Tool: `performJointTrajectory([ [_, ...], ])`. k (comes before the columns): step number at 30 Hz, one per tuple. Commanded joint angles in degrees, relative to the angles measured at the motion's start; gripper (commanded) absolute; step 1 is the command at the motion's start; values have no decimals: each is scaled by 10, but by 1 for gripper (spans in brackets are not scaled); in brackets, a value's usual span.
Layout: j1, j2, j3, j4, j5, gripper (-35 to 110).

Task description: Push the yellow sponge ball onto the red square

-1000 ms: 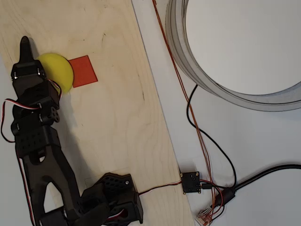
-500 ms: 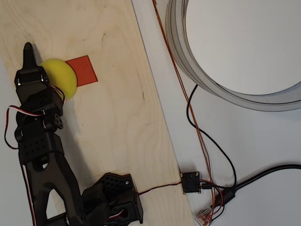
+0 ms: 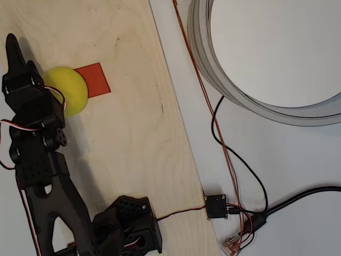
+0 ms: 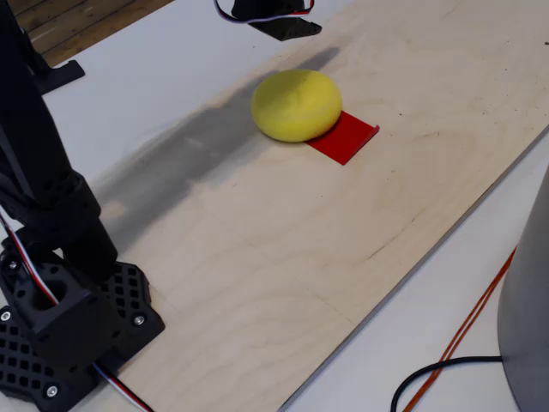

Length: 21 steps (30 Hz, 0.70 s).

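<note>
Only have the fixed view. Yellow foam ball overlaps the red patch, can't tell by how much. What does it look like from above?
Observer: In the overhead view the round yellow foam ball covers just the left strip of the flat orange-red square patch. Most of the patch lies bare to the ball's right.
Operator: Where are the jaws?
Observer: On the ball's left in that view, at the end of the black arm, tip pointing up the picture past the ball. Open or shut, I can't tell.
Operator: Grey thing at my right edge?
Observer: A large grey ring, off the pale plywood board, well right of the patch.
</note>
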Motion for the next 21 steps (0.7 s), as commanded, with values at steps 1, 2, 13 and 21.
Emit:
performJointTrajectory([
  [1,-22,31,-13,-8,18,33],
  [2,-30,29,-10,-12,28,33],
  [13,-83,43,68,-45,134,32],
  [21,-89,62,156,-110,148,31],
])
